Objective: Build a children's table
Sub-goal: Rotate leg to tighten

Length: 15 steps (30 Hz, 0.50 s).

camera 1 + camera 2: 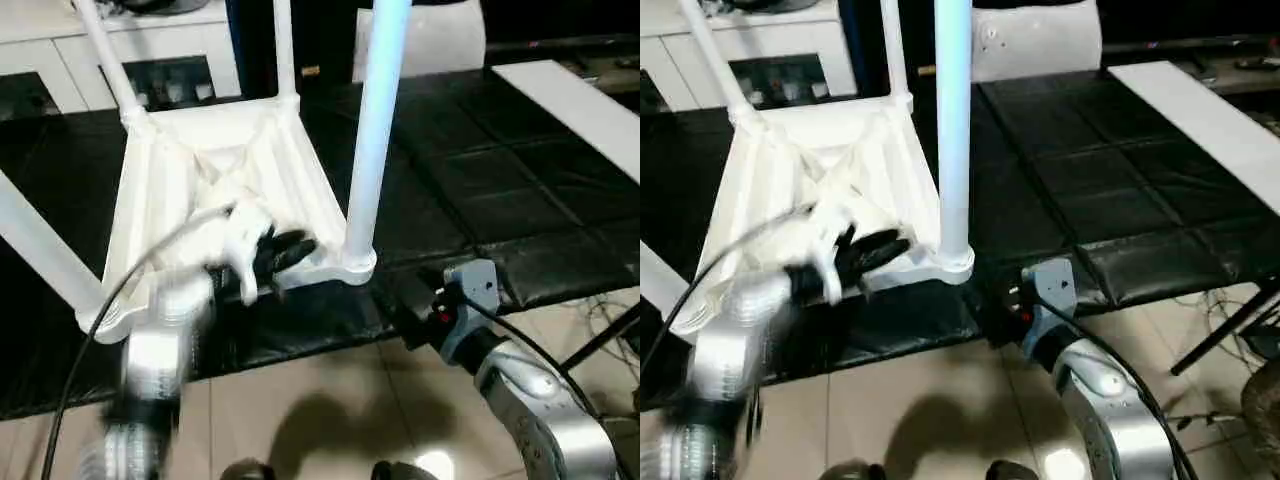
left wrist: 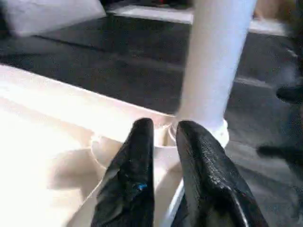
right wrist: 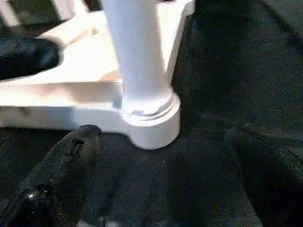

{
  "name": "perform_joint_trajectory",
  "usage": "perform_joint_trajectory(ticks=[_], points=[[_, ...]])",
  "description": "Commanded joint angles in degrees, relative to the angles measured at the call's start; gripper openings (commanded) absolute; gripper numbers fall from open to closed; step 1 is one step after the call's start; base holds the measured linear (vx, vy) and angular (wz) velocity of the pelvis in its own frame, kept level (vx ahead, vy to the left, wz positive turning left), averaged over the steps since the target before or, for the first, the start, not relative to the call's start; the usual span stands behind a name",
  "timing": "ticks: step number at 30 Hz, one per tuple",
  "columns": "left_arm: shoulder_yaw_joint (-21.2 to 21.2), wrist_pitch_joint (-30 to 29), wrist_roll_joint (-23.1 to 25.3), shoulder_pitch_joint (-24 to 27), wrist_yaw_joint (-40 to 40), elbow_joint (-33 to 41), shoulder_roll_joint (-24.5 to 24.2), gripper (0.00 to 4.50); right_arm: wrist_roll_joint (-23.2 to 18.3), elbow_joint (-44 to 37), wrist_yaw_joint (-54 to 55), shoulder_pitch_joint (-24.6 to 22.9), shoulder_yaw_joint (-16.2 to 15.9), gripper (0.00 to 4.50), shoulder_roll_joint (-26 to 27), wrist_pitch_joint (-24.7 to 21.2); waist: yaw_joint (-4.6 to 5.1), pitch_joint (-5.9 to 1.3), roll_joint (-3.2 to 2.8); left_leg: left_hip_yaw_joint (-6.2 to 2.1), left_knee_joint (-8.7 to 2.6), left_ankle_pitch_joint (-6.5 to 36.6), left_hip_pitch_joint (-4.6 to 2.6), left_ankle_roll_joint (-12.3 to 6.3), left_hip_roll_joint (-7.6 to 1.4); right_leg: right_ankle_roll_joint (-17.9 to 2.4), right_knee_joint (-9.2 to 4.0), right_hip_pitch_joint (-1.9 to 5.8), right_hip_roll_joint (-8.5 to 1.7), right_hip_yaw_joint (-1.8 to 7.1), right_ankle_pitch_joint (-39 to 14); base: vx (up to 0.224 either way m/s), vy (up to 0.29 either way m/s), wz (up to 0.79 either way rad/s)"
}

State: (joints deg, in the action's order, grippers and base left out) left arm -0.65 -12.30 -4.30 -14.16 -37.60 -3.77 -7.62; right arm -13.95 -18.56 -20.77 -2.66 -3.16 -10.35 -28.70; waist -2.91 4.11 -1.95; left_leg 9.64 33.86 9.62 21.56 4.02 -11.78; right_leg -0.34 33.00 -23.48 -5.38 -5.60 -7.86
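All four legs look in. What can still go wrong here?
The near-right leg stands tall in its corner socket; whether it is fully seated cannot be told, so a nudge might tilt it.

The left gripper sits over the upturned tabletop close to that leg and may knock it.

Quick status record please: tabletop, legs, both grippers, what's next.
tabletop: upside down on the black mat, ribbed underside up
legs: four stand in the corner sockets; nearest leg upright in its socket
left gripper: over the tabletop's near edge beside that leg, jaws a little apart, holding nothing
right gripper: low in front of that socket, jaws wide open, empty
next: probably check each leg's seating, then turn the table upright
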Motion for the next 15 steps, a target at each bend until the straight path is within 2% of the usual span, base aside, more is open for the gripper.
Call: perform_joint_trajectory(ticks=[1,2,3,4,5,6,7,8,9,10,11,12,13,14,15], points=[[-0.6,-3.7,2.62,3.76,7.75,8.36,2.51,0.95,0.03,-0.51,1.7,0.99,0.72,4.5,0.27,-0.58,0.48,-2.95,0.12,-3.29,-6.79,25.95,2.01,-0.9,-1.57,-2.54,-4.26,3.97,-2.02,-1.16,-32.9,-0.012,-0.015,0.28],[-0.55,-4.19,2.9,4.35,8.68,9.29,3.0,0.95,0.2,-0.36,1.85,1.22,0.76,4.5,0.26,-0.56,0.94,-3.09,-0.62,-5.84,-7.6,33.88,1.26,-0.08,-3.23,-2.6,-3.78,3.86,-1.66,-1.56,-29.02,-0.012,-0.015,0.28],[-0.82,-4.84,2.97,5.27,10.47,10.63,3.99,0.95,0.25,-0.37,1.93,1.42,0.68,4.5,0.27,-0.81,2.1,-3.3,-1.5,-9.98,-9.42,39.02,0.48,-0.06,-5.97,-5.54,-0.1,4.11,-0.59,-1.13,-18.62,0.027,-0.063,0.56],[-0.95,-5.14,2.99,5.7,11.38,11.28,4.45,0.95,0.22,-0.42,1.95,1.49,0.63,4.5,0.27,-0.99,2.34,-3.1,-1.85,-11.73,-10.42,40.81,0.1,-0.79,-6.84,-7.3,2.07,3.58,0.16,-1.0,-14.88,0.02,-0.117,0.57],[-0.98,-5.21,3.0,5.81,11.61,11.44,4.56,0.95,0.21,-0.44,1.95,1.51,0.62,4.5,0.27,-1.04,2.6,-2.65,-1.66,-13.99,-11.58,42.99,-0.27,-2.07,-7.45,-9.21,5.43,2.91,1.2,-0.37,-14.03,0.02,-0.117,0.57],[-1.14,-8.26,3.68,8.09,15.18,15.07,5.75,0.95,0.71,-1.03,1.41,1.09,-0.13,4.5,-0.66,-1.27,2.42,-2.51,-0.23,-9.71,-11.41,39.34,-2.16,-2.88,-11.06,-7.94,6.82,1.57,0.3,1.58,-11.62,0.017,-0.185,0.55],[-1.14,-8.26,3.68,8.09,15.18,15.07,5.75,0.95,0.71,-1.03,1.41,1.09,-0.13,4.5,-0.66,-1.27,1.86,-2.12,0.27,-8.2,-11.5,37.47,-1.08,-3.77,-10.55,-7.24,6.97,2.32,-0.01,3.07,-12.77,0.047,-0.292,0.41],[-0.87,-9.96,4.2,10.02,16.89,17.83,6.33,0.95,1.04,-1.45,1.36,0.59,-0.22,4.5,-1.04,-1.37,0.68,-1.69,2.75,-3.44,-6.42,35.63,-0.82,-3.44,-5.51,-7.9,0.91,0.52,-0.76,5.88,-25.95,0.047,-0.292,0.41],[-0.72,-11.02,4.36,11.49,17.81,20.0,7.07,0.95,1.0,-1.68,1.65,0.26,0.03,4.5,-0.93,-1.35,0.15,-1.15,4.98,1.71,8.74,27.1,-4.59,-1.95,3.37,-3.5,-8.73,-5.69,-0.53,3.37,-48.15,0.059,-0.267,0.17],[-0.51,-11.44,4.8,12.7,18.46,21.81,7.52,0.95,0.74,-2.02,1.63,-0.12,0.21,4.5,-0.94,-1.29,-0.69,-2.24,6.26,1.04,11.96,14.36,1.05,-4.47,4.19,4.39,-7.7,-0.4,-3.7,7.24,-65.41,0.101,-0.159,-0.05],[-0.49,-11.67,4.9,13.2,18.72,22.6,7.76,0.95,0.62,-2.21,1.49,-0.3,0.19,4.5,-1.04,-1.23,-2.94,-3.68,5.47,-0.93,8.22,10.29,3.29,-4.24,3.67,13.21,-4.46,3.58,-4.79,10.91,-57.96,0.101,-0.159,-0.05],[-0.15,-11.74,4.5,13.85,18.44,23.72,7.33,0.95,0.58,-2.5,2.23,-0.43,0.67,4.5,-0.69,-0.68,-3.52,-3.98,4.93,-1.78,5.77,9.71,2.4,-4.94,3.04,14.66,-3.79,3.46,-4.49,12.05,-50.17,0.041,-0.169,0.1],[-0.05,-11.44,4.38,13.99,18.31,23.93,7.11,0.95,0.54,-2.68,2.44,-0.43,0.9,4.5,-0.68,-0.61,-3.78,-5.38,4.3,-2.97,2.23,5.53,0.33,-6.63,2.51,13.59,-2.21,4.36,-2.28,10.45,-29.52,-0.043,-0.199,0.36],[0.11,-11.33,4.15,14.11,18.57,24.2,6.79,0.95,0.52,-2.87,2.54,-0.41,1.11,4.5,-0.7,-0.63,-2.64,-4.69,3.58,-3.72,0.99,2.06,-0.7,-9.75,1.13,10.14,-1.96,2.72,0.23,8.1,-15.34,-0.043,-0.199,0.36],[0.08,-11.32,4.11,14.13,18.84,24.22,6.74,0.95,0.52,-2.95,2.51,-0.38,1.16,4.5,-0.76,-0.68,-2.56,-4.0,3.19,-3.34,0.15,5.65,-1.52,-11.01,-0.14,7.57,-4.07,1.92,0.24,6.61,-17.82,-0.037,-0.172,0.29]])
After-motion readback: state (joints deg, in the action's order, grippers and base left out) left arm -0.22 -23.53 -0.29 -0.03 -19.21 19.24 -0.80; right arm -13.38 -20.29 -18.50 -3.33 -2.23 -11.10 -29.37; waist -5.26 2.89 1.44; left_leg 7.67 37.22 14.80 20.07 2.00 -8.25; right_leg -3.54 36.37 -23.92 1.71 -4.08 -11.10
